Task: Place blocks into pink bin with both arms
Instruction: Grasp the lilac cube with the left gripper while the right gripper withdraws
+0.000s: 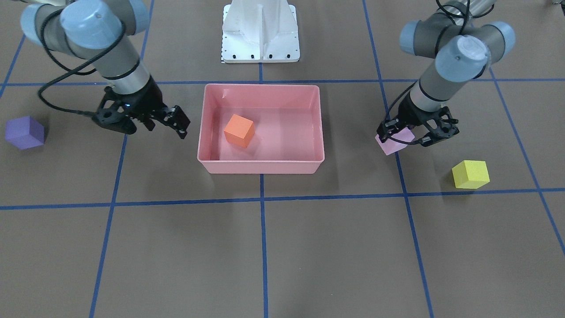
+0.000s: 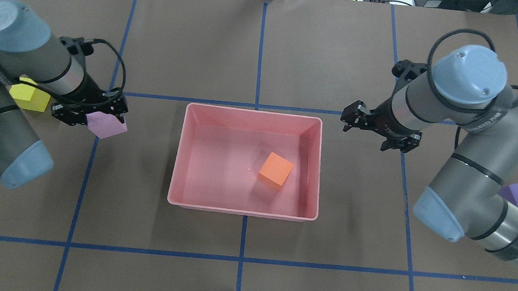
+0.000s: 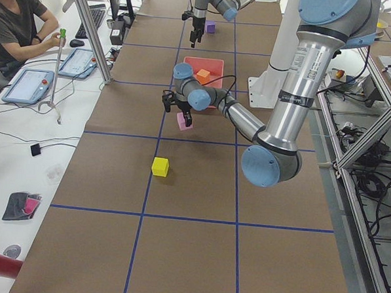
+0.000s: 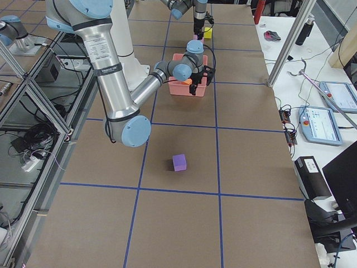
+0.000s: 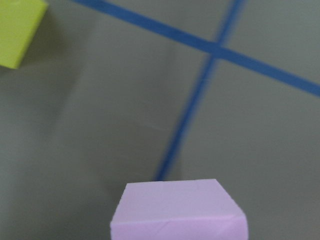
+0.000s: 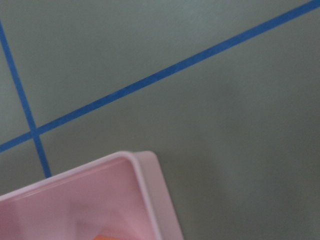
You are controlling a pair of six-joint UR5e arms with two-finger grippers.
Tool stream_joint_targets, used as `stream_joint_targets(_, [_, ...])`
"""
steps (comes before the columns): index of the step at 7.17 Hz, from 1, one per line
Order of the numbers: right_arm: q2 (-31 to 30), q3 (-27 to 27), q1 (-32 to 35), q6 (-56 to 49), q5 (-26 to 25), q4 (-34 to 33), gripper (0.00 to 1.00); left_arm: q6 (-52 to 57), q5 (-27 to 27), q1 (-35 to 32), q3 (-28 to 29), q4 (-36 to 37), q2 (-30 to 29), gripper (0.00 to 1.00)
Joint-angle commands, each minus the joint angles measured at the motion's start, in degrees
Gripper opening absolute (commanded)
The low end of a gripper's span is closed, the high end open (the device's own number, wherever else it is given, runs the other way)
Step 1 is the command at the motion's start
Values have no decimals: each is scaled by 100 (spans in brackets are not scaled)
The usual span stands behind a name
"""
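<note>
Now the jaws of the left arm (image 2: pixel 36 65) clamp the light pink-lilac matte foam cube (image 2: pixel 107 125) near the salmon-pink plastic bin (image 2: pixel 255 111). Light and squashy, it likely suits a gentle grip on opposite flat faces. The jaws of the right arm (image 2: pixel 431 109) gape empty.

A robotics lab: arms (image 2: pixel 471 183) over a tape-gridded table (image 1: pixel 309 247), operator (image 3: pixel 15 19) at tablets (image 3: pixel 28 85).
</note>
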Motion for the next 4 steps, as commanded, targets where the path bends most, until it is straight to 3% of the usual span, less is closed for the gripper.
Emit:
stream_joint_targets(1, [-887, 67, 634, -1371, 122, 48, 100, -484, -5, 28, -247, 1480, -1597, 0])
stream_joint_targets(3, [-1459, 32, 1118, -2447, 122, 40, 100, -1048, 379, 753, -107, 1501, -2173, 0])
stream_joint_targets(4, [-1662, 32, 1286, -2747, 131, 40, 100, -1068, 1087, 1271, 103, 1509, -2367, 0])
